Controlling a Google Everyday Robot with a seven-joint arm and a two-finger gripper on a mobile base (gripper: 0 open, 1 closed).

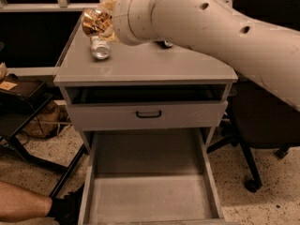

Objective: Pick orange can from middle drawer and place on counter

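Note:
My gripper (102, 23) is shut on the orange can (95, 20), a shiny orange-gold dented can. I hold it in the air above the back left part of the counter (154, 62). The middle drawer (150, 198) is pulled wide open at the bottom of the view, and its grey floor is bare. My large white arm reaches in from the upper right and hides the back of the counter.
A white-silver can (100, 48) lies on the counter just below the held can. A shut grey drawer with a black handle (149, 114) sits above the open one. An office chair (262, 139) stands at the right. A person's leg (23, 206) is at the lower left.

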